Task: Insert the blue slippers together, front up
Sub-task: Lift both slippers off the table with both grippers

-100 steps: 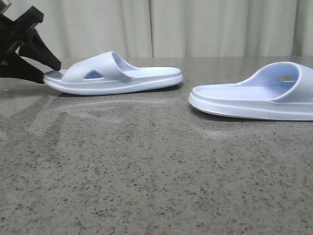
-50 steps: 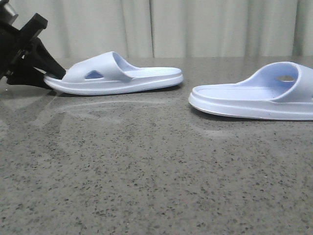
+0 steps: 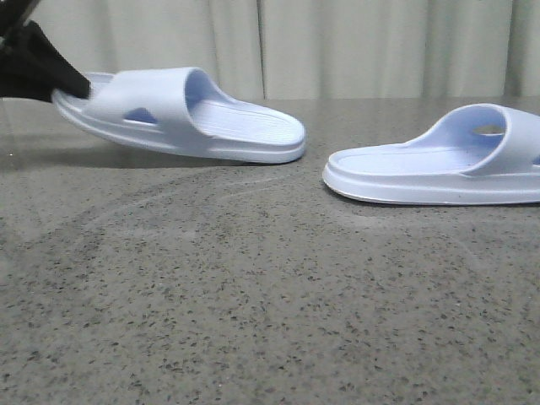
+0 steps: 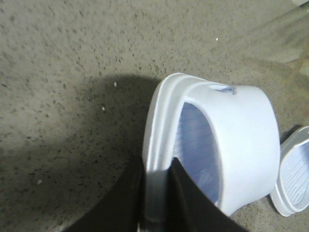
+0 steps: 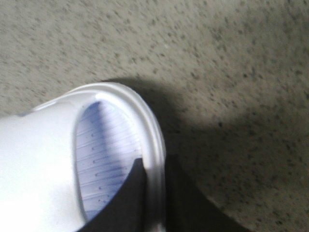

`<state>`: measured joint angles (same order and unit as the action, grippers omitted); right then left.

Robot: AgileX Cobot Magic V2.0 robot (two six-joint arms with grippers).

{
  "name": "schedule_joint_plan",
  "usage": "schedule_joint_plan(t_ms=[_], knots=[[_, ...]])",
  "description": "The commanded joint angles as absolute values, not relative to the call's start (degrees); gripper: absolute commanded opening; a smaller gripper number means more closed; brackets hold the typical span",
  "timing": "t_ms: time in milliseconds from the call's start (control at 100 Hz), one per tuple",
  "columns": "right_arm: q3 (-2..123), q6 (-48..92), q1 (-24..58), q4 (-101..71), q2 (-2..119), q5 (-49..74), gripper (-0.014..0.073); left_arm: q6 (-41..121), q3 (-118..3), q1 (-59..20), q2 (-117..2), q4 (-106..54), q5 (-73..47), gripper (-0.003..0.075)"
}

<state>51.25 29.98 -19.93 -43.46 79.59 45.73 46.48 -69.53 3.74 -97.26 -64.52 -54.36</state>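
Left slipper: long axis left-right, toe end raised at left, heel on speckled stone table | left gripper: fingers clamped on toe rim | right slipper: flat (ribbed foam footbed), rim pinched by right gripper.

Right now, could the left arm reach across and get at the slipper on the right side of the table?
Probably not freely: the left gripper is shut on the toe rim of the left slipper, which it holds tilted up. The right slipper is gripped at its toe by the right gripper.
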Motion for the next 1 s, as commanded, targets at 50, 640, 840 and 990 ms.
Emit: schedule_joint_plan(t_ms=[50,640,840,990], knots=[[56.05,30.66,-20.43,-47.54,76.52,46.61,-0.0107,46.57,-70.94,5.89,-90.37,-66.45,-56.24,0.0015],[65.94,37.13,-20.43,-66.36,75.67,58.92,-0.0107,44.62,-70.94,6.84,-87.32,-68.49,-63.06,0.0015],[67.02,37.62,-20.04,-68.44,75.87,60.32,-0.0107,44.62,-70.94,6.84,-87.32,-71.07,-64.49,0.0015],[67.02,40.02,-18.86,-71.98,77.33,60.42,-0.0107,44.62,-70.94,6.84,-87.32,-75.55,-67.87,0.0015]])
